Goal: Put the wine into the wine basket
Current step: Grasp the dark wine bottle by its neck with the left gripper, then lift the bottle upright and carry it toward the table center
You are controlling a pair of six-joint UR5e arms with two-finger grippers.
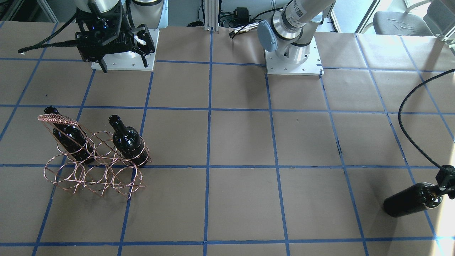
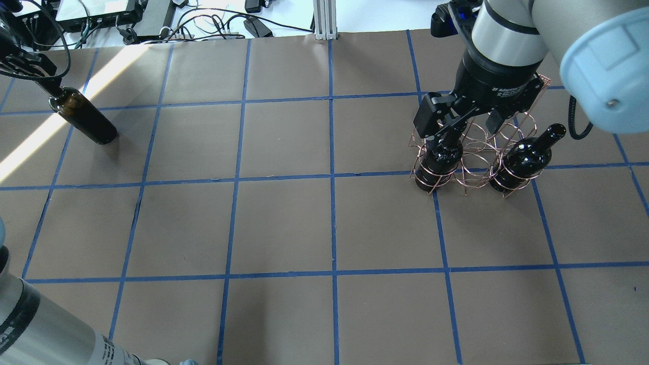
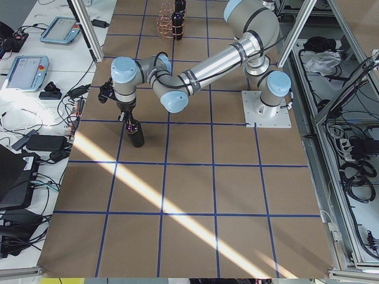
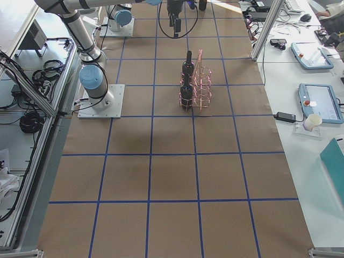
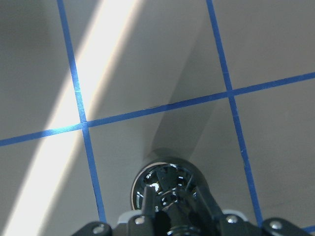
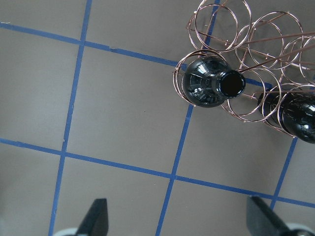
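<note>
The wine bottle (image 2: 86, 123) is dark and glossy and stands upright at the table's far left; it also shows in the front view (image 1: 412, 199). My left gripper (image 2: 49, 93) is shut on its neck, seen from above in the left wrist view (image 5: 170, 194). The copper wire wine basket (image 2: 479, 147) stands on the right and holds two look-alike bottles (image 1: 129, 142) (image 1: 69, 137) in its front row. My right gripper (image 2: 464, 126) hangs open and empty high above the basket. The right wrist view shows the basket (image 6: 256, 44) and a bottle mouth (image 6: 231, 83) below.
The table is brown paper with a blue tape grid (image 2: 332, 177). The arm bases (image 1: 293, 60) stand at the robot's edge. Cables and devices (image 2: 127, 15) lie beyond the far edge. A band of sunlight (image 2: 30, 147) crosses the left side.
</note>
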